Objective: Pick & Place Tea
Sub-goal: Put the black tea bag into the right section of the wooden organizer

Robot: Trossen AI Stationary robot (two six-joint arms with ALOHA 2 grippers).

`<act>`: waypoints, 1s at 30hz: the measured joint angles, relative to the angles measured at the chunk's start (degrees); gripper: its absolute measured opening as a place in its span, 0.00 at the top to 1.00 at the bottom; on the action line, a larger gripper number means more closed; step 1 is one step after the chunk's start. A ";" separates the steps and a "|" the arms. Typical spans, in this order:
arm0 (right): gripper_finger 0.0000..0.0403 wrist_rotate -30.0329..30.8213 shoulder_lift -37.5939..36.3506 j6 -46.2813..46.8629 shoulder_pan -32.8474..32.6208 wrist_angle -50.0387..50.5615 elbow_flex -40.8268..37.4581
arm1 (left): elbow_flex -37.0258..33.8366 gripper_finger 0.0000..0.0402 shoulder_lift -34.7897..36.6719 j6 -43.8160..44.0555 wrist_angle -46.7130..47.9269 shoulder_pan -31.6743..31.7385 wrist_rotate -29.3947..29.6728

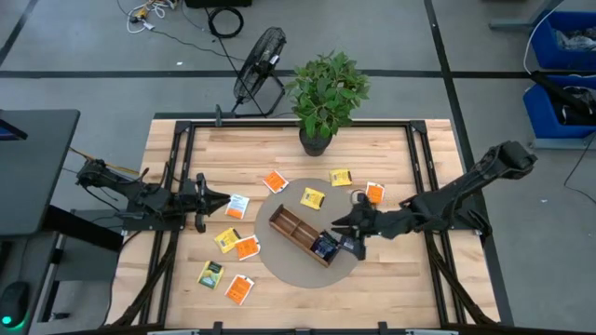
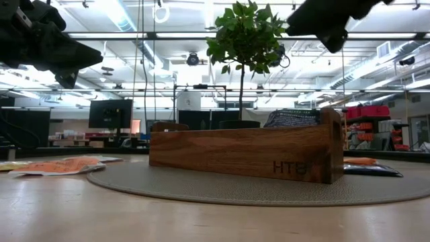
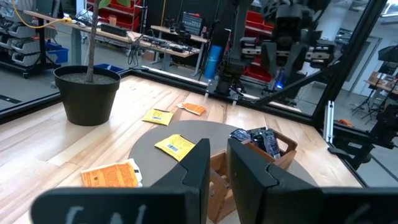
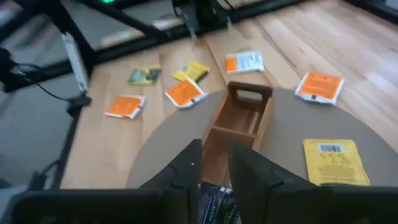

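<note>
Right claw [image 1: 346, 232] hovers from above over the tray's [image 1: 291, 224] end compartment holding dark blue sachets [image 1: 325, 246]; left claw [image 1: 212, 206] waits beside an orange sachet [image 1: 238, 206]. Right wrist: narrow finger gap, blue sachet [image 4: 217, 205] underneath; grip unclear. Left wrist: fingers [image 3: 198, 167] slightly parted, empty.

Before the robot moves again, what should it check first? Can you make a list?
1. Right gripper over the wooden tray's end compartment: ok.
2. Dark blue sachets already in that compartment: ok.
3. Right gripper empty: cannot tell.
4. Left gripper waits off the round mat, pointing at the orange and white sachet: ok.
5. All sachets in the tray: not ok; several lie loose, like the yellow sachet on the mat.
</note>
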State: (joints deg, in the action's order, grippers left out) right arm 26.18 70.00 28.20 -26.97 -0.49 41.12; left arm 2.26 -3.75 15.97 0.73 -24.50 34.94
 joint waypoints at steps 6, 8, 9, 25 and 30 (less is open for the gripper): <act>0.78 -2.71 -8.53 -6.72 -0.63 -19.92 -11.98 | 0.00 0.86 0.00 -0.11 0.04 0.01 0.00; 0.78 -2.89 -10.83 -8.19 -0.61 -23.64 -15.14 | 0.00 0.86 0.00 -0.09 0.02 -0.02 0.00; 0.78 -2.95 -11.81 -8.87 -0.61 -24.11 -16.17 | 0.00 0.86 0.00 -0.13 0.02 0.00 0.00; 0.78 -4.30 -30.45 -9.22 0.05 -9.73 -23.41 | 3.44 0.86 0.04 -4.28 -0.05 -0.12 -0.22; 0.78 -4.71 -33.26 -8.63 0.03 -16.98 -31.19 | 3.91 0.86 0.02 -5.21 -0.17 -0.12 -0.22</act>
State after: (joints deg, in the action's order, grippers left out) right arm 21.47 36.73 19.57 -26.94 -17.47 9.93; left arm 6.17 -3.73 10.75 0.56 -24.62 34.72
